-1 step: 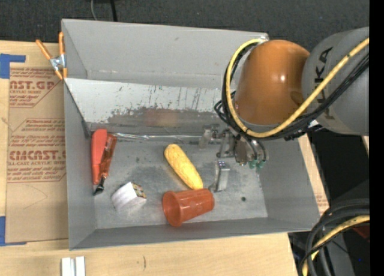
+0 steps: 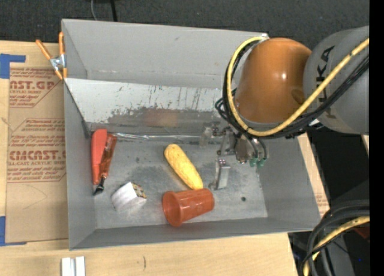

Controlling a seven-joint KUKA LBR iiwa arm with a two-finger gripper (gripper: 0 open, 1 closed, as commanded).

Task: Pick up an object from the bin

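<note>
My gripper (image 2: 219, 177) reaches down below the orange wrist cover to the bin floor, right of centre. A yellow corn cob (image 2: 183, 166) lies slantwise just to its left, a small gap apart. An orange-red plastic cup (image 2: 187, 206) lies on its side in front of the cob, its base close to the gripper's tip. Nothing shows held by the gripper.
A red and orange hand tool (image 2: 101, 158) lies along the bin's left wall. A small white object (image 2: 128, 196) rests near the front left corner. The arm and its cables cover the bin's right side; bare floor lies behind the cob.
</note>
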